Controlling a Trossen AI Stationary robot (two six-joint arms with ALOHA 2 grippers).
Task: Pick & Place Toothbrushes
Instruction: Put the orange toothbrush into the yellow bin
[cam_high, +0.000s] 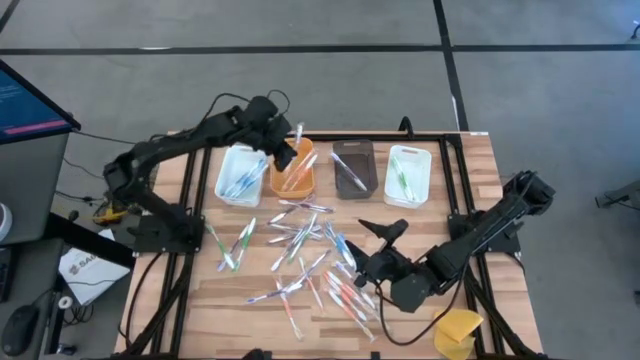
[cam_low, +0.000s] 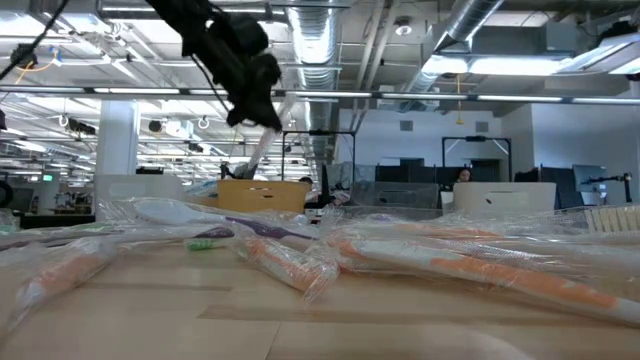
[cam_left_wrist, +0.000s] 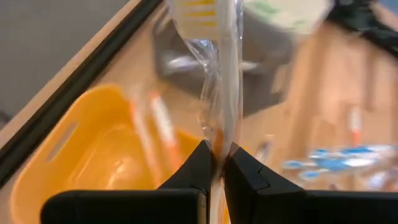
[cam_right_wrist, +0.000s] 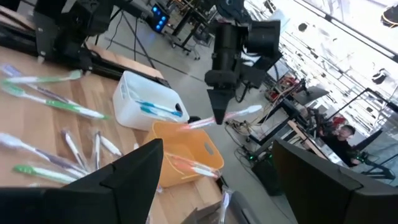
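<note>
My left gripper hovers over the orange tray at the table's far side, shut on a wrapped toothbrush with an orange and white handle. The right wrist view shows that gripper above the tray. Many wrapped toothbrushes lie scattered on the table's middle. My right gripper is open, high over the right side of that pile, touching nothing. My left gripper pinches the toothbrush's handle between its two fingers, through the clear wrapper. The fingers come from above, slanting down. The toothbrush is lifted clear over the orange tray, and its bristle head sticks out beyond the fingertips.
Four trays stand in a row at the far edge: a white one with blue brushes, the orange one, a brown one and a white one with green brushes. A yellow sponge-like lump sits at the near right corner.
</note>
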